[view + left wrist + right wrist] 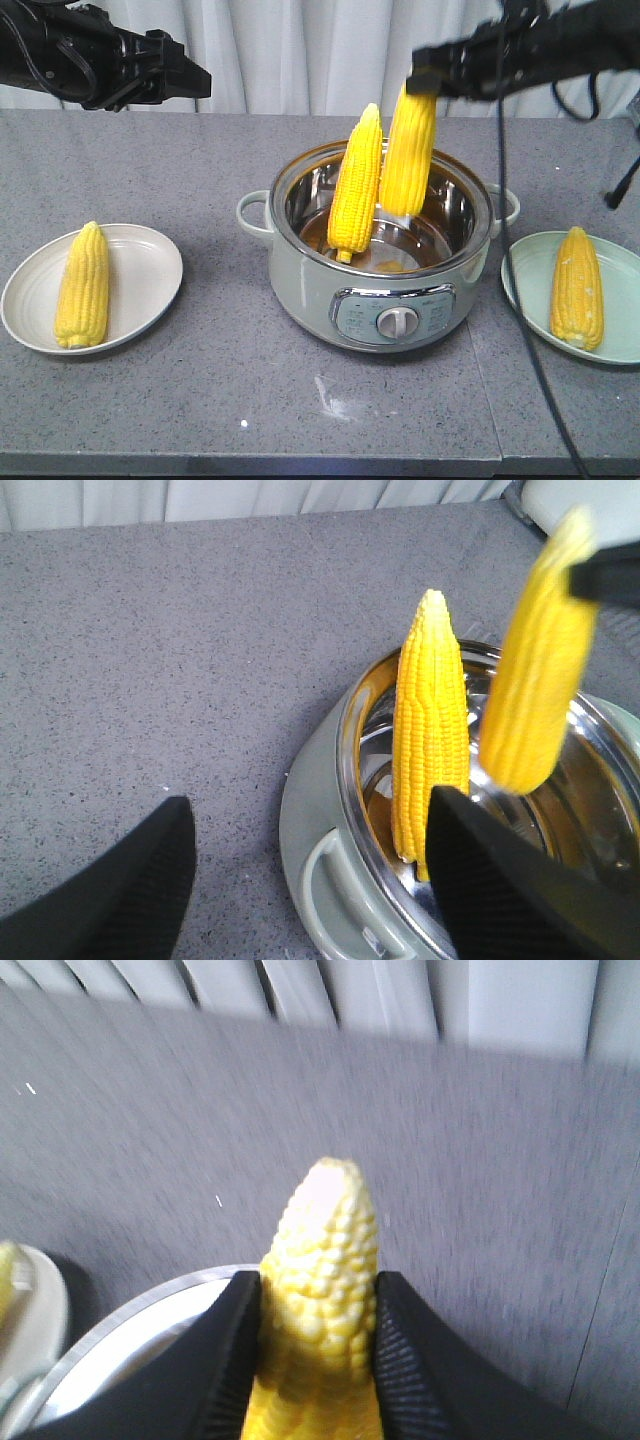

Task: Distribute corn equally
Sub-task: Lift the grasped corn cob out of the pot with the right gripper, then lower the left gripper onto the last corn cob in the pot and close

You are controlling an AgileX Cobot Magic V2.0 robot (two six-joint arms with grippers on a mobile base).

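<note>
A corn cob [408,150] hangs upright over the pot [300,270], its tip clamped in my right gripper [428,84]. In the right wrist view the gripper [320,1360] is shut on that cob [325,1235]. A second cob [357,185] stands leaning inside the pot. One cob [83,285] lies on the white plate [150,270] at left, another [577,287] on the green plate [522,280] at right. My left gripper [195,80] hovers high at the back left, open and empty. In its wrist view the gripper [310,880] looks down on the pot's handle [335,890] and the leaning cob [430,730].
The pot has side handles [252,210] and a control panel with a knob [400,322] on its front. A white curtain [300,50] hangs behind the grey counter [200,400]. A cable [520,300] drops from the right arm across the counter beside the green plate.
</note>
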